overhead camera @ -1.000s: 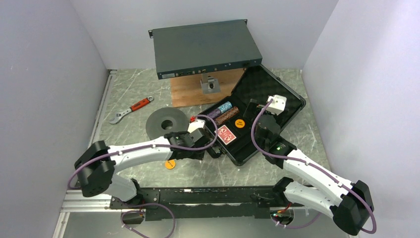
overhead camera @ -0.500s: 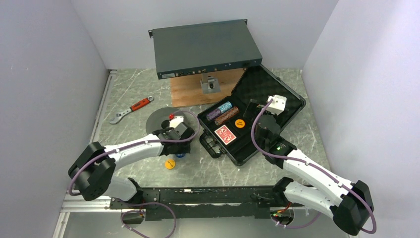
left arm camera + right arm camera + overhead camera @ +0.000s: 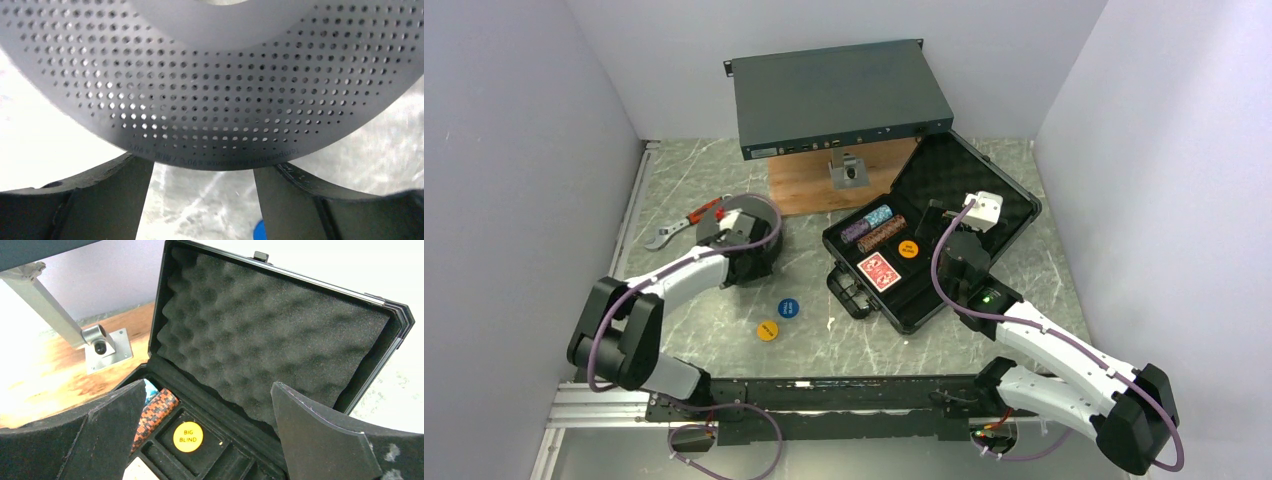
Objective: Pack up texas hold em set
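Blue disc lies left of the case; my left gripper and right gripper are open, empty; left should fetch it

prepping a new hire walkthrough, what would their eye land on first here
The open black case right of centre stands out, egg-crate foam in its lid, with striped chip stacks, a red-backed card deck and a yellow BIG BLIND disc in its tray. To its left the left gripper hangs open at the edge of a dark perforated spool, and a blue disc and an orange disc lie loose on the table.
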{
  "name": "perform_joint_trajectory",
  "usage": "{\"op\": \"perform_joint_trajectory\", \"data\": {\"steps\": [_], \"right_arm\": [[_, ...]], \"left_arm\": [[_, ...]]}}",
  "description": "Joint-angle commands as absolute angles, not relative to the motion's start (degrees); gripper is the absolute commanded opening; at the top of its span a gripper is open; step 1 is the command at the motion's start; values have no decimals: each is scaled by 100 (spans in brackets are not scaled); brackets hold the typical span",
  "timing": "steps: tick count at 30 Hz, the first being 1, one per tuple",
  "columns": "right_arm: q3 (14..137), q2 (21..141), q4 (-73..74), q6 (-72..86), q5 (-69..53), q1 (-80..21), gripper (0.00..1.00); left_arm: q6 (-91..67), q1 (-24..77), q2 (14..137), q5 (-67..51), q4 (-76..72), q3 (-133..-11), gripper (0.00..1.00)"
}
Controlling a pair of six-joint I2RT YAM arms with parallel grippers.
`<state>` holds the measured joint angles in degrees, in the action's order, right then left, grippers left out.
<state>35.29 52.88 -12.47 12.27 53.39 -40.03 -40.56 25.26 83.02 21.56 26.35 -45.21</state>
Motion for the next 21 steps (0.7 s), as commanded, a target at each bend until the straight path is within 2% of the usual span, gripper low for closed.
{"op": "perform_joint_trajectory", "data": {"steps": [1,6,9,18,21], "right_arm": [[3702,5286,-1258,1334,5248,-3973,100],[3703,5269,-1258,1294,5277,-3973,100],[3693,5247,-1257,1276,5273,-3973,100],[3728,5359,-1248,1324,5226,-3973,100],[3736,5363,-1228,1336,5187,-3973,100]], "left_arm": [[-3667,1612,7989,2023,2060,-4537,78],[-3452,328,7966,1684,1936,-4684,83],[-3308,-117,7823,1393,1893,-4724,85],[-3146,-41,6594,891,2048,-4018,83],[-3142,594,6228,938,2107,-3794,82]]}}
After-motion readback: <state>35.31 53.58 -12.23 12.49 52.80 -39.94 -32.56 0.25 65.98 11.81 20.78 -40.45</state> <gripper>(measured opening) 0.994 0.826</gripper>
